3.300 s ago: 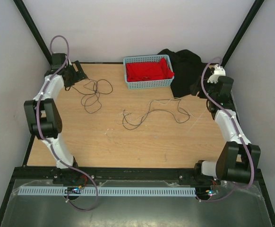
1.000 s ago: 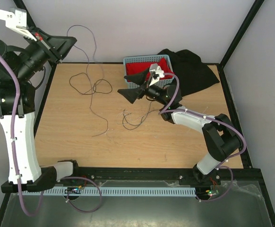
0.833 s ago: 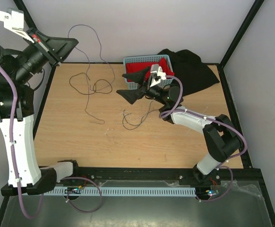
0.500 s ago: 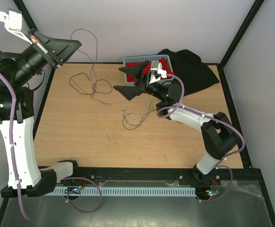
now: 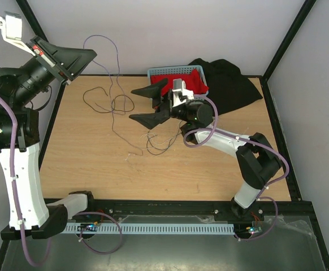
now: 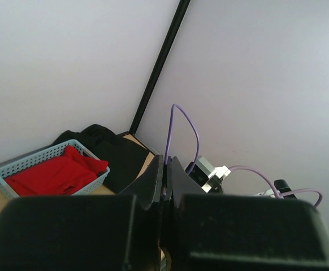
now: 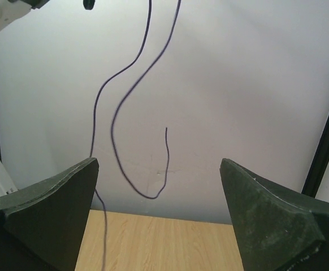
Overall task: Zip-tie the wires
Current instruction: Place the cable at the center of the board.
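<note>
My left gripper [image 5: 91,55] is raised high at the back left, shut on one of the wires [image 5: 115,62]. That thin dark strand arches up from the closed tips and hangs down to loose loops [image 5: 105,103] on the wooden table [image 5: 85,164]. In the left wrist view the jaws [image 6: 165,165] pinch the strand [image 6: 172,113]. My right gripper [image 5: 133,104] is open, lifted over the table's middle, pointing left at the hanging strand. The right wrist view shows its fingers [image 7: 159,164] wide apart, with the wire [image 7: 115,113] dangling beyond them, untouched. Another tangle of wire [image 5: 160,144] lies on the table.
A light blue basket [image 5: 163,70] holding red cloth [image 5: 197,84] stands at the back centre, partly hidden by my right arm. A black cloth [image 5: 232,79] lies beside it at the back right. Black frame posts and pale walls enclose the table.
My right gripper has swung left and risen, staying wide open. My left gripper has risen a long way, lifting the held wire, whose free end now trails farther toward the table's middle.
</note>
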Controlling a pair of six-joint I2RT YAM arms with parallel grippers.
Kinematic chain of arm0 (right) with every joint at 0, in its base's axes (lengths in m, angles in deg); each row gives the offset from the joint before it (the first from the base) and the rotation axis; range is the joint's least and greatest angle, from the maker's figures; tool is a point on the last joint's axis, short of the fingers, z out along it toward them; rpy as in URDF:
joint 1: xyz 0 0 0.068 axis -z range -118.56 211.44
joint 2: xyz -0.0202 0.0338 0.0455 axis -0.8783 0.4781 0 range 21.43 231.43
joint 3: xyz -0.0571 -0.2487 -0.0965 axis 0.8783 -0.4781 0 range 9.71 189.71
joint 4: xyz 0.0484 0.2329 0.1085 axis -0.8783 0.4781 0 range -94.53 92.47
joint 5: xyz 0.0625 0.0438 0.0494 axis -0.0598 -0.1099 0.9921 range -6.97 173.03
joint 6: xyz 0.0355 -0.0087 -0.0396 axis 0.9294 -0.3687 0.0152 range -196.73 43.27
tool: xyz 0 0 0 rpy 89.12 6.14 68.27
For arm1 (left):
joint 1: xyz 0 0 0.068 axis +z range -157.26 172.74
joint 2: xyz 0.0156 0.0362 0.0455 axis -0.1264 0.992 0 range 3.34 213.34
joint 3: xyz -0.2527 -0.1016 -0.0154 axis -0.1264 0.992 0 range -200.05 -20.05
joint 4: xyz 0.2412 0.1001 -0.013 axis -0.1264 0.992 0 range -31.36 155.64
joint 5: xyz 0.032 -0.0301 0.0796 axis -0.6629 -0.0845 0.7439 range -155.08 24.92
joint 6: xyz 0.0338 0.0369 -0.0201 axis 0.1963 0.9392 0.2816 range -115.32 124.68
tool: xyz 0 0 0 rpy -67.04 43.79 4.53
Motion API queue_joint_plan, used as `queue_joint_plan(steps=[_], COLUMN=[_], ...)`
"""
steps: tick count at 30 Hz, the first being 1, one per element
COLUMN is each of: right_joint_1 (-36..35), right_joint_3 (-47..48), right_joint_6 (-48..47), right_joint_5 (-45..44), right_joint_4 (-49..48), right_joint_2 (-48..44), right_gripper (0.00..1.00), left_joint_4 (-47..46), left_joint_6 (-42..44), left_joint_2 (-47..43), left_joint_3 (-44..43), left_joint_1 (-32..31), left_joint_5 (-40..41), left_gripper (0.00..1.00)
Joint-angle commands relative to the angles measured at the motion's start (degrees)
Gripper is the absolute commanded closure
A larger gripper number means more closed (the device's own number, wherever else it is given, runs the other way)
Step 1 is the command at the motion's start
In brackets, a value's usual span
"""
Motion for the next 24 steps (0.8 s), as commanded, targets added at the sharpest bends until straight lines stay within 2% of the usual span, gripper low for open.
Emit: queue_joint_plan(steps=[1, 11, 22, 24], right_joint_1=[-0.8, -3.5, -4.2, -4.2], right_joint_3=[1.9, 3.3, 10.9, 11.8], right_joint_6=[3.3, 4.4, 2.2, 2.5], right_joint_5=[1.9, 4.8, 0.4, 0.1], right_joint_4=[-4.9, -7.9, -6.0, -6.0], right_joint_2=[1.1, 3.9, 11.7, 12.8], right_gripper=[0.0, 0.01, 0.04, 0.07], left_joint_4=[-2.4, -2.6, -2.8, -3.0], left_joint_6=[-1.1, -1.3, -1.4, -1.4], left_joint_2=[-0.3, -0.4, -0.7, -0.7], left_joint_3=[0.5, 0.9, 1.1, 1.1], left_joint_1=[-0.2, -0.2, -0.2, -0.2], left_joint_5=[-0.6, -0.5, -0.6, -0.7], left_gripper=[1.0, 0.99, 0.99, 0.99])
